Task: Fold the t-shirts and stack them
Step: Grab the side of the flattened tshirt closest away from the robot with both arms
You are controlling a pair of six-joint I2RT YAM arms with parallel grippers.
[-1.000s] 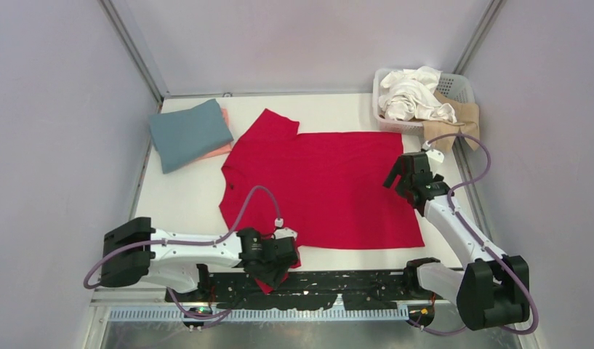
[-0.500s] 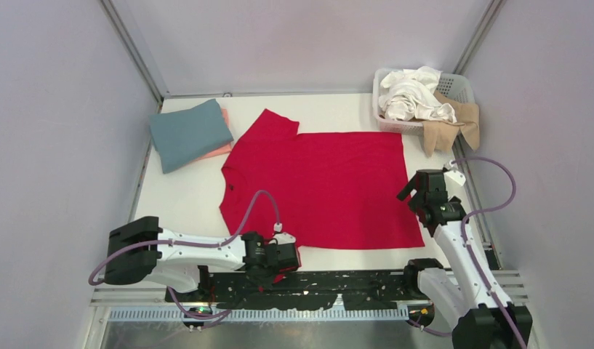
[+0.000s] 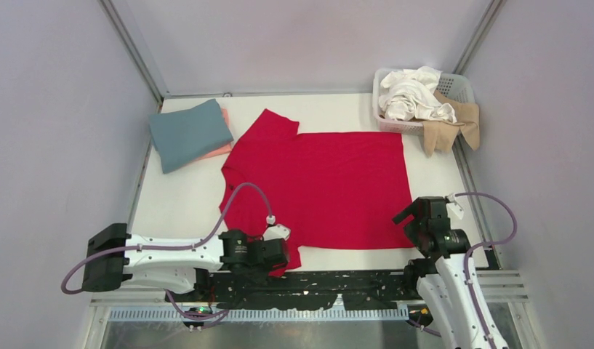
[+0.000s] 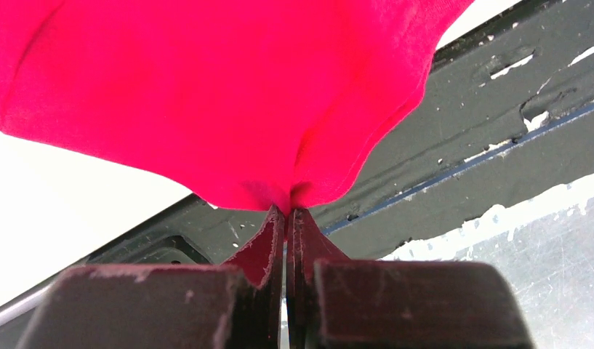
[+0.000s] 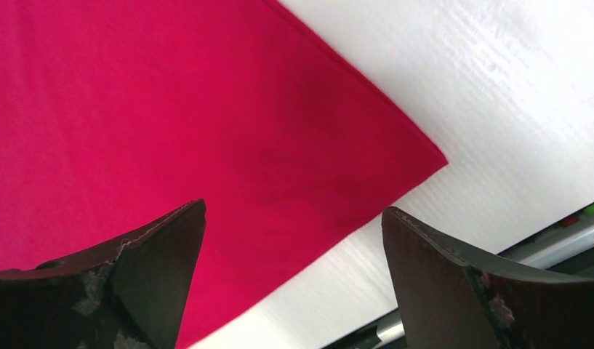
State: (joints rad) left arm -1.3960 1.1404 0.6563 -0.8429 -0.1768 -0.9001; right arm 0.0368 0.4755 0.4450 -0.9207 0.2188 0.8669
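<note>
A bright red t-shirt (image 3: pixel 315 189) lies spread flat in the middle of the white table. My left gripper (image 3: pixel 286 258) is at the near edge, shut on the shirt's near-left sleeve. In the left wrist view the red cloth (image 4: pixel 206 94) bunches into the closed fingertips (image 4: pixel 286 212) over the black rail. My right gripper (image 3: pixel 410 218) hovers open over the shirt's near-right corner. The right wrist view shows that corner (image 5: pixel 424 156) between the spread fingers (image 5: pixel 294 209), which touch nothing. A folded teal-blue t-shirt (image 3: pixel 188 133) rests on a salmon pink one (image 3: pixel 225 150) at the far left.
A white slotted basket (image 3: pixel 461 86) at the far right holds crumpled white shirts (image 3: pixel 414 94). A tan shirt (image 3: pixel 450 129) hangs over its front. A black rail (image 3: pixel 337 280) runs along the table's near edge. Metal frame posts stand at the far corners.
My left gripper has shut on the red sleeve and barely moved. My right arm has pulled back from the shirt's right edge to its near-right corner, still open.
</note>
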